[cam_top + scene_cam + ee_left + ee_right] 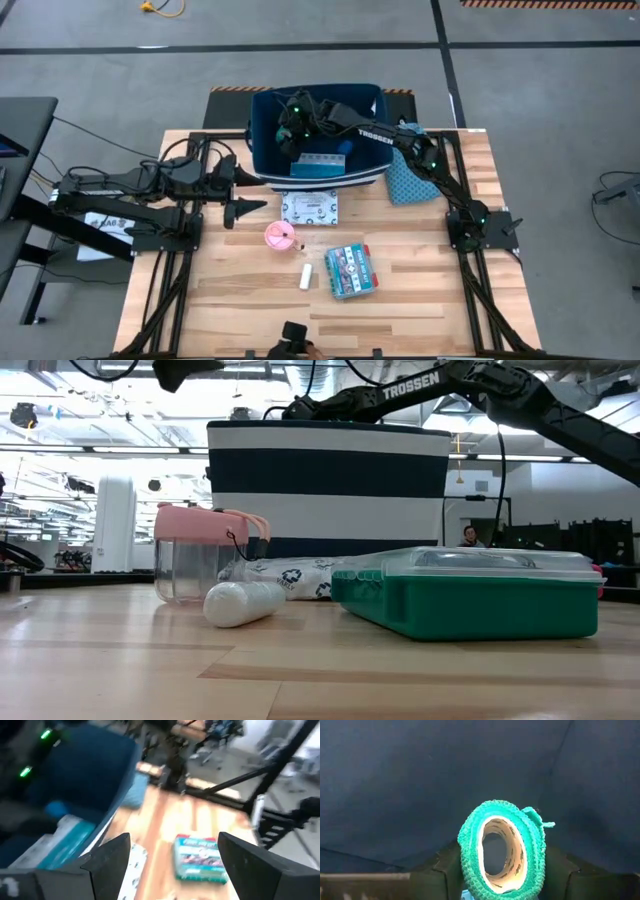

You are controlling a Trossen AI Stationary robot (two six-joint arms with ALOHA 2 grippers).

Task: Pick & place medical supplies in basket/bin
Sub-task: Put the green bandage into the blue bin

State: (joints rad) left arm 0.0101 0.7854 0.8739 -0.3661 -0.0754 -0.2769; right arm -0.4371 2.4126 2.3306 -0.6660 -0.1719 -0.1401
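Note:
The dark navy bin (268, 120) stands at the table's far side; the low view shows its white stripes (330, 510). My right gripper (291, 132) reaches down into it, shut on the green roll (502, 852). A light-blue pill organizer (318, 166) and a blue tape roll (343, 147) lie inside the bin. On the table lie a white patterned packet (308, 207), the pink round piece (280, 236), the white stick (306, 277) and a teal-and-white box (350, 270). My left gripper (250, 207) hovers open, left of the packet. My right gripper pinches the green roll between its two fingers (446, 866), one on each side of the roll's outer wrap (466, 851). The roll's open core faces the wrist camera. It hangs inside the bin, with the navy walls behind it; the gripper comes from above.
A teal patterned pouch (405, 180) lies right of the bin under my right arm. Bare wood shows along the near edge (420, 320) and the right side. In the low view the pink-lidded piece (190, 555), stick (243, 603) and box (465, 595) stand before the bin.

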